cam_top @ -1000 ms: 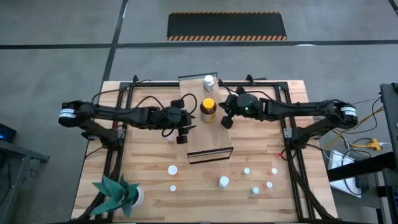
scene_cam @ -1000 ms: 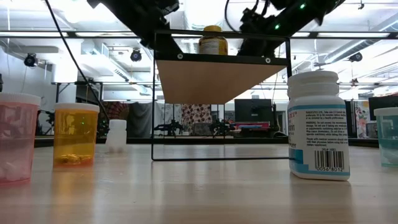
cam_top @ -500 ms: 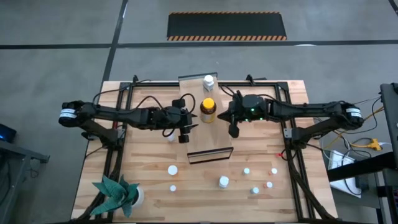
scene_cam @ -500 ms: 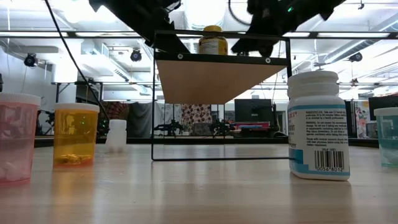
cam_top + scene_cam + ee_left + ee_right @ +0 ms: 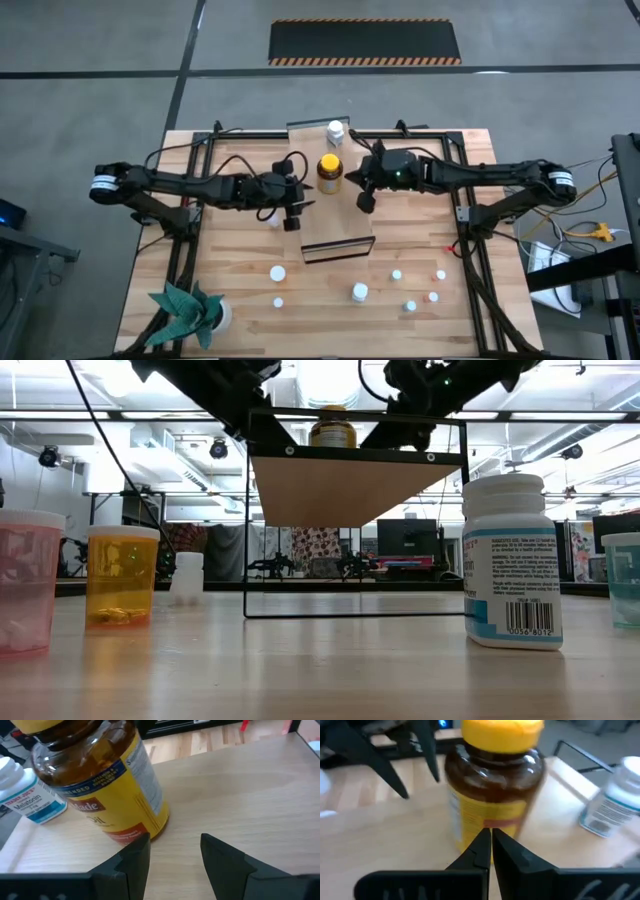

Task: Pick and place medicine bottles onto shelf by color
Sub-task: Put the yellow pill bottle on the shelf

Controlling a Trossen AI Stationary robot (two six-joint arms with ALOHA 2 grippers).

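The amber bottle with a yellow cap (image 5: 328, 172) stands upright on its base on top of the light-wood shelf (image 5: 335, 225); it also shows in the low view (image 5: 332, 426). A white bottle (image 5: 335, 130) stands at the shelf's far end. My right gripper (image 5: 490, 834) is shut, its tips at the amber bottle's right side (image 5: 352, 180). My left gripper (image 5: 175, 851) is open at the bottle's left (image 5: 305, 190). One finger (image 5: 136, 854) stands beside the bottle's base; I cannot tell whether it touches. My right gripper's shut fingertips (image 5: 485, 840) reach close to the amber bottle, slanting down, from the table's right side. The bottle stands upright on the shelf top.
Several small bottles stand on the table before the shelf, among them white-capped ones (image 5: 277, 272) (image 5: 359, 292). The low view shows an orange bottle (image 5: 120, 575) and a big white bottle (image 5: 505, 560). A green paper plant (image 5: 185, 310) stands near left.
My right gripper has swung toward the near edge and back, ending close to the amber bottle. The bottle has slid a little toward the table's left along the shelf top and stays upright.
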